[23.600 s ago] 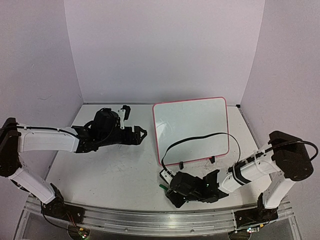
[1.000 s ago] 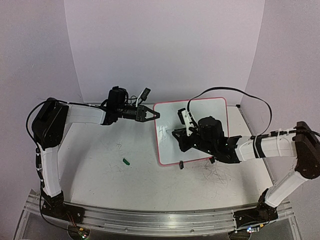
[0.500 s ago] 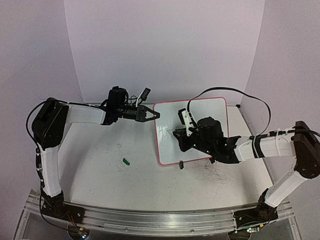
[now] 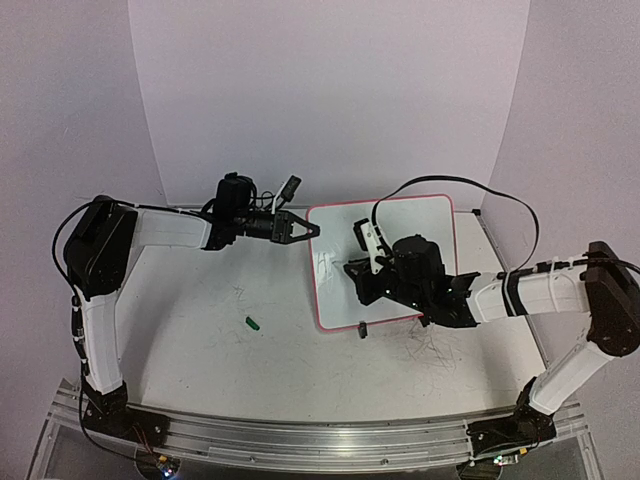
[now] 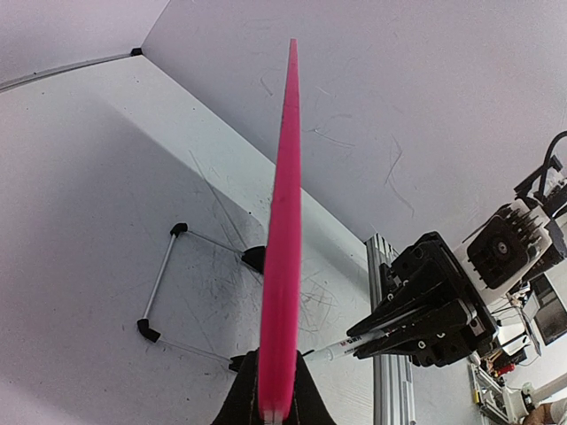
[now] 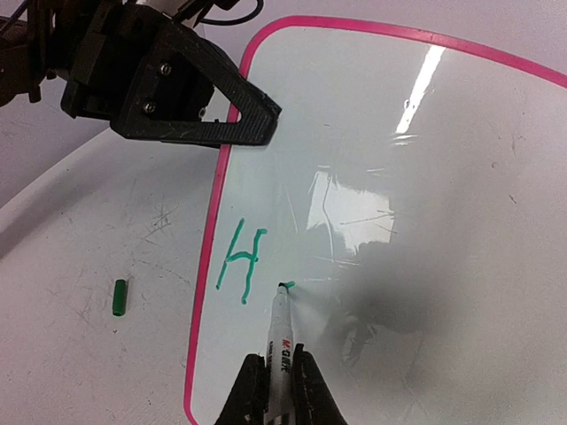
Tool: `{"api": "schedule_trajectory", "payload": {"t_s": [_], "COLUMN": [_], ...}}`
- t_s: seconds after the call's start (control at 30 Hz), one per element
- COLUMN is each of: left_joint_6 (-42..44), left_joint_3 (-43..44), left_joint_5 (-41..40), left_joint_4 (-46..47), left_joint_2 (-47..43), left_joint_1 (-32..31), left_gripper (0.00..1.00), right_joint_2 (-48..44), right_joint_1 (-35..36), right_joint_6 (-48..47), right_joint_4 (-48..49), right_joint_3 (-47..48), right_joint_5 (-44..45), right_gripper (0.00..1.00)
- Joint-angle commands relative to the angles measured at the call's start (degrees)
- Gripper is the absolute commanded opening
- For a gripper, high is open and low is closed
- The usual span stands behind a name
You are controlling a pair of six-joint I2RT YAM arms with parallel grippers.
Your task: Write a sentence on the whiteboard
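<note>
The whiteboard (image 4: 430, 225) stands tilted on the table, with a pink rim (image 5: 283, 221). My left gripper (image 4: 312, 229) is shut on the rim at the board's upper left corner (image 5: 273, 403). My right gripper (image 4: 352, 268) is shut on a white marker (image 6: 282, 328), which sticks out from between the jaws (image 6: 276, 376). The marker's tip touches the board face. Of the sentence, a green "H" (image 6: 241, 263) shows near the left rim, with a short green stroke (image 6: 289, 284) at the tip. In the top view the lettering (image 4: 324, 263) is small.
A green marker cap (image 4: 253, 323) lies on the table left of the board (image 6: 119, 297). The board's wire stand with black feet (image 5: 168, 283) rests behind it. Grey scribbles mark the tabletop (image 4: 430, 345). A black cable (image 4: 470, 185) arcs over the board.
Since long ago both arms came to the board, the cap came off and the "H" appeared. In the last second the right gripper shifted slightly, putting the marker tip down right of the "H".
</note>
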Motion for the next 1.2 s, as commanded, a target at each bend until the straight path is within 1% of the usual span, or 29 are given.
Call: {"api": "schedule_trajectory", "payload": {"t_s": [0.0,0.67,0.93,1.17], "left_joint_6": [-0.1,-0.11,-0.2,-0.11], "left_joint_3": [0.61,0.69,0.7,0.65], "left_joint_5": [0.06,0.12,0.14,0.12], "left_joint_4": [0.45,0.45,0.45,0.45], "left_joint_2": [0.56,0.51,0.61,0.49], "left_joint_1": [-1.39,-1.48,-1.56,-1.6], "left_gripper": [0.0,0.0,0.0,0.0], "right_joint_2": [1.3,1.46,-0.09,-0.88], "right_joint_1": [-0.14,-0.16,-0.21,-0.29], "right_joint_6": [-0.49,-0.07,0.15,0.37], "right_joint_4": [0.32,-3.03,-2.69,-1.14], "right_joint_3": [2.34,1.86,0.95,1.04], "right_joint_5": [-0.28,-2.64,1.73,3.45], "right_gripper": [0.0,0.0,0.0,0.0]}}
